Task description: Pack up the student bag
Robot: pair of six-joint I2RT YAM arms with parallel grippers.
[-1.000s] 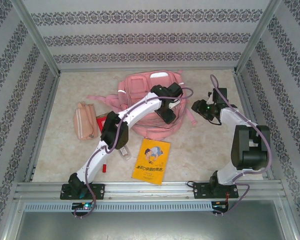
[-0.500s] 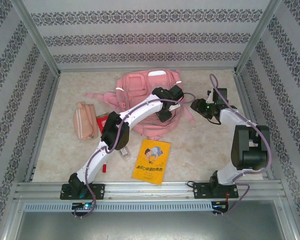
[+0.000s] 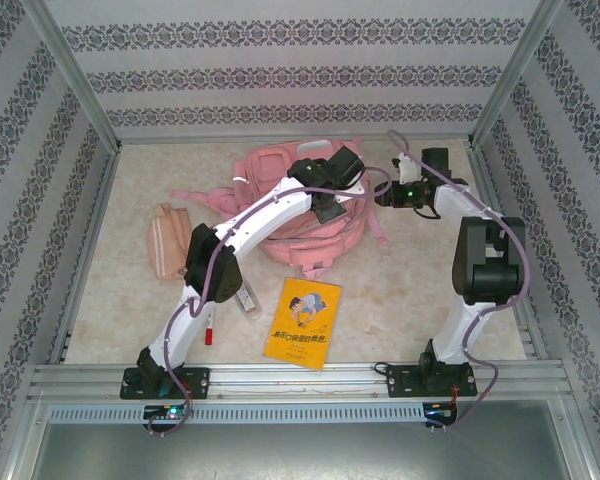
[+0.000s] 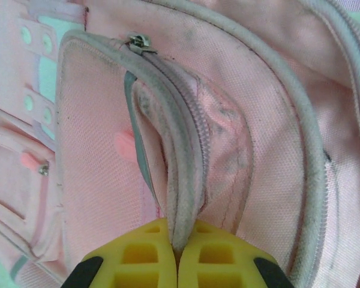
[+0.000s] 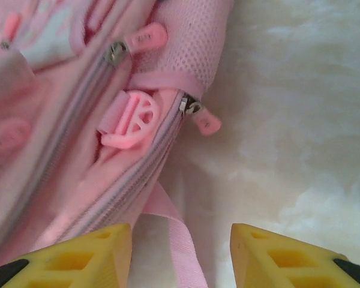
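The student bag (image 3: 270,172) is a large pink fabric backpack lying at the back middle of the table. My left gripper (image 3: 329,206) reaches over it and is shut on the grey-white piped rim (image 4: 189,180) of an unzipped compartment; its yellow fingertips (image 4: 145,243) pinch that rim, and a zip slider (image 4: 138,42) sits at the far end. My right gripper (image 3: 384,196) hangs open at the bag's right side, low over the table. A pink strap (image 5: 183,246) lies between its fingers without being held. A pink buckle (image 5: 129,123) and a zip pull (image 5: 205,122) sit just ahead.
A peach-pink pouch (image 3: 168,240) lies left of the bag. A yellow book (image 3: 302,322) lies in front of it, with a small clear item (image 3: 248,302) and a red pen-like thing (image 3: 209,335) near the left arm. Patterned walls enclose the table on three sides.
My left gripper has shut on the bag's rim and moved toward the back, and the bag lies nearly as before. My right gripper has moved back and left, closer to the bag.
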